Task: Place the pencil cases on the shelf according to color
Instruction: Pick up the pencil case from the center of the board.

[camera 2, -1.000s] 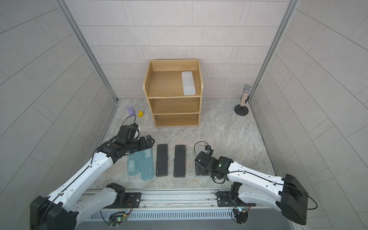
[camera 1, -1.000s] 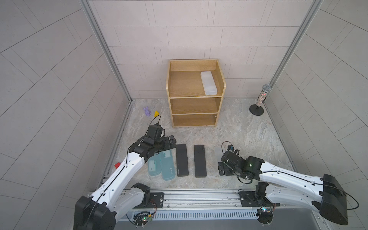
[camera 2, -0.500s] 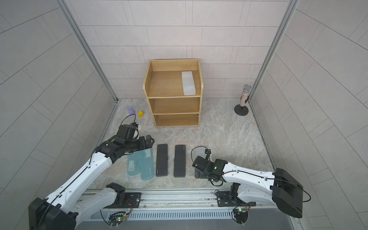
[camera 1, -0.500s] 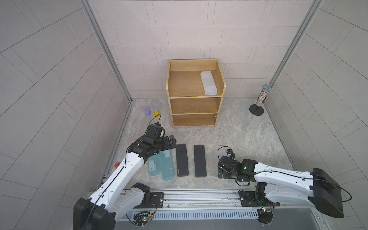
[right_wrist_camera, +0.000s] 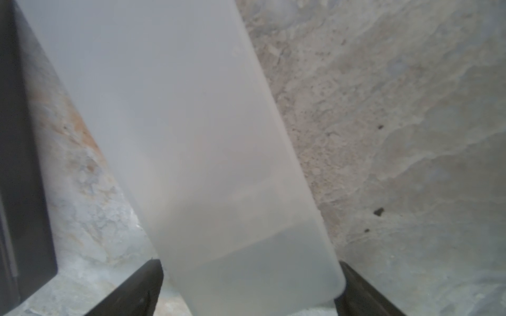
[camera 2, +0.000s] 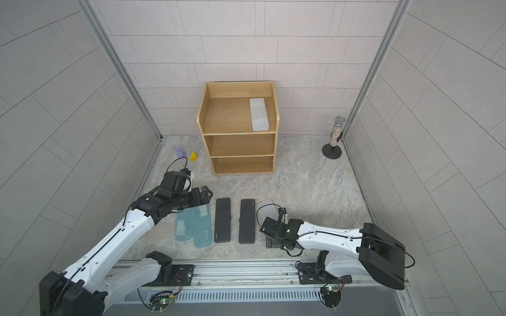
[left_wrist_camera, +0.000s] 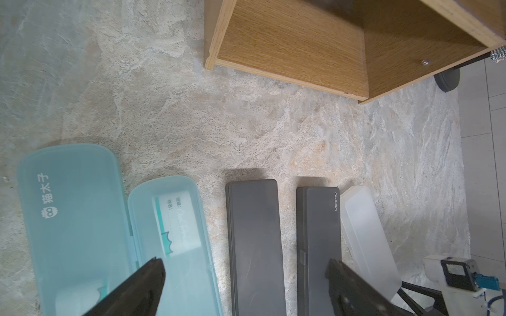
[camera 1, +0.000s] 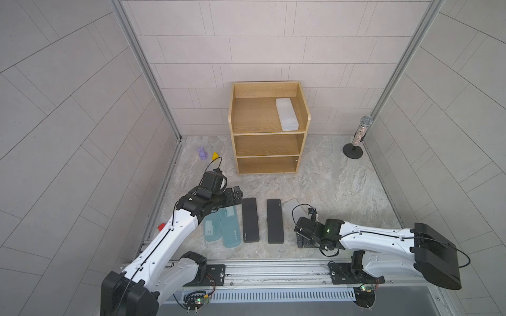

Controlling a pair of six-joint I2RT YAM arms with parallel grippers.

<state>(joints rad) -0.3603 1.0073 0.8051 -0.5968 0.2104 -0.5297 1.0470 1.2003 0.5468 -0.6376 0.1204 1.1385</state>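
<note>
The right hand (right_wrist_camera: pixel 250 265) is down at the table (camera 1: pixel 328 186), fingers spread wide on either side of the near end of a frosted white case (right_wrist_camera: pixel 191 136), with nothing clamped. This case is a smooth, translucent flat box lying askew on the mottled, stone-patterned surface, its far end slanting away from the hand. Close on the hand's left lies the first black case (camera 1: pixel 274 221), matte, long and square-cornered, with the white case's far corner close against it. The second black case (camera 1: pixel 250 220) lies parallel beyond it, a strip of table between them.

The left hand (camera 1: pixel 237 193) hovers open and empty over the far ends of the inner teal case (camera 1: pixel 231 228) and the outer teal case (camera 1: pixel 210 229). Both are translucent with rounded ends and lie pressed side by side.

Well ahead of both hands stands the shelf (camera 1: pixel 267 146), light oak with visible grain and three open-fronted tiers. The other frosted white case (camera 1: pixel 286 114) lies on its top tier along the right raised side. A broad band of table separates the row of cases from the shelf front.

Beyond the left hand, near the wall, sit a purple figure (camera 1: pixel 202 153) and a yellow wedge (camera 1: pixel 215 156). A red block (camera 1: pixel 161 226) lies behind that hand at the table's edge. A glittery microphone-shaped post (camera 1: pixel 361 134) on a round black base stands in the far corner, well beyond the right hand.
</note>
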